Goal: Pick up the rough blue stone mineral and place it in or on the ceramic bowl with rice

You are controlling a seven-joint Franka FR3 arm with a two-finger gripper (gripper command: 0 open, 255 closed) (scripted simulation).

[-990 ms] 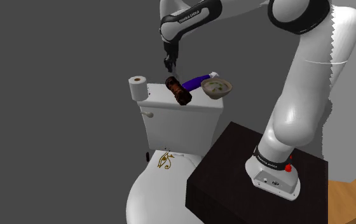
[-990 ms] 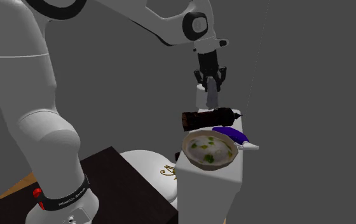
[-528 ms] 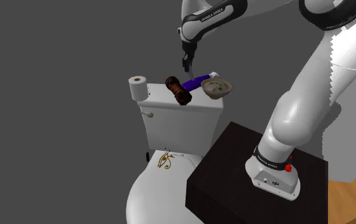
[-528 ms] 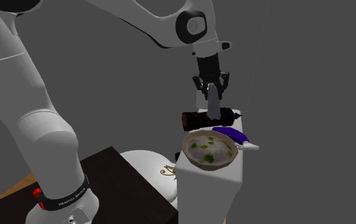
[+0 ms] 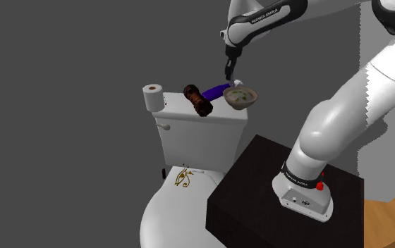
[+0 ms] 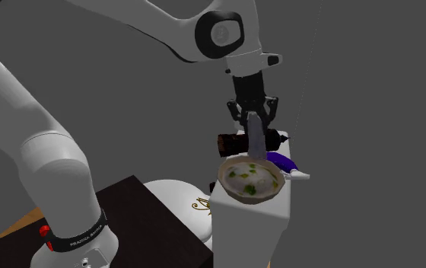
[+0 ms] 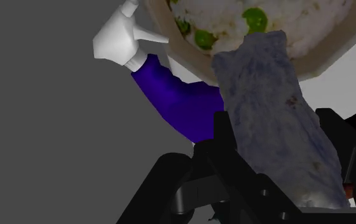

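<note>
A rough grey-blue stone (image 7: 278, 114) is clasped between my black fingers (image 7: 229, 149) and sticks out past their tips. My gripper (image 6: 254, 126) hangs above the toilet tank, shut on the stone (image 6: 257, 141). The stone's lower end hovers just over the far rim of the tan bowl (image 6: 233, 193), which holds rice with green bits. In the shoulder view the gripper (image 5: 228, 72) is right above the bowl (image 5: 240, 98). The bowl's rim (image 7: 182, 49) lies just beyond the stone's tip.
A blue spray bottle (image 5: 216, 91) (image 6: 281, 161) (image 7: 177, 105) with a white nozzle lies behind the bowl. A dark brown bottle (image 5: 197, 100) (image 6: 236, 142) lies beside it, and a paper roll (image 5: 152, 96) stands at the tank's (image 5: 199, 134) far end. My black stand (image 5: 259, 183) is next to the toilet.
The gripper has carried the stone toward the shoulder view's right, from above the brown bottle to above the bowl's rim. Nothing on the tank has moved.
</note>
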